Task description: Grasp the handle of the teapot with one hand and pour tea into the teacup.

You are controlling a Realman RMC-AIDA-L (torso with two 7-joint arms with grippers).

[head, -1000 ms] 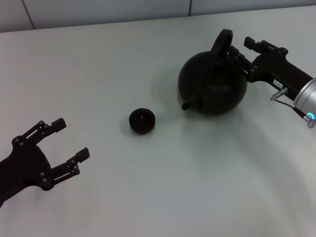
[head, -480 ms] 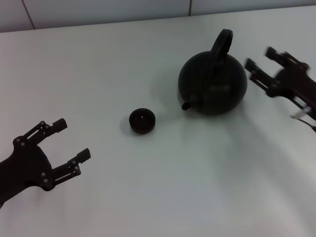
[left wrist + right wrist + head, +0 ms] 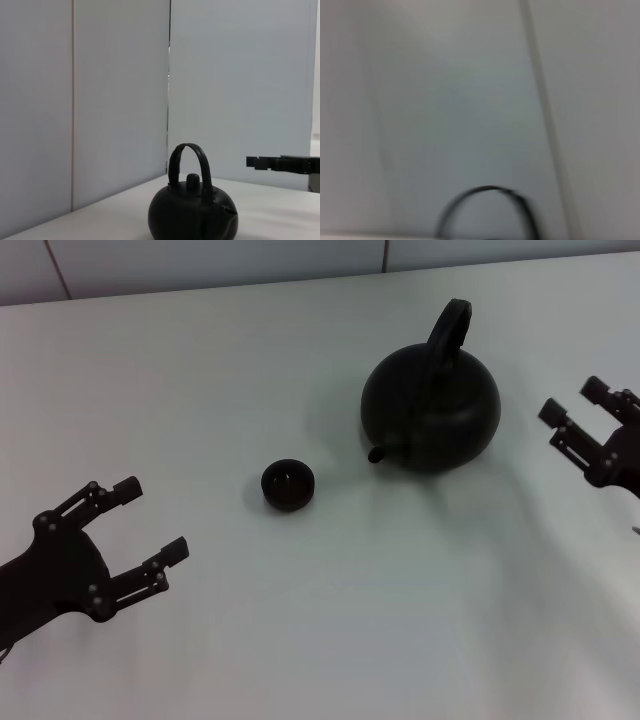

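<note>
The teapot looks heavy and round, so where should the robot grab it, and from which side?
Probably by the handle, the arched hoop standing upright over the teapot; the round body offers no edge. The open right gripper is nearest, on the side away from the spout, so it could come in from there. The left gripper sits open, far off past the teacup.

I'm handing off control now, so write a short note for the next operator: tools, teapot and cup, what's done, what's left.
Right tool: open, empty, beside the teapot, clear of it.
Left tool: open, empty, parked near the table's front left.
Teapot upright on the table, handle free, spout toward the teacup, which stands apart from it.
Done: whether tea was poured cannot be told.
Left: if not poured, grasp the handle, lift, tip over the cup.
</note>
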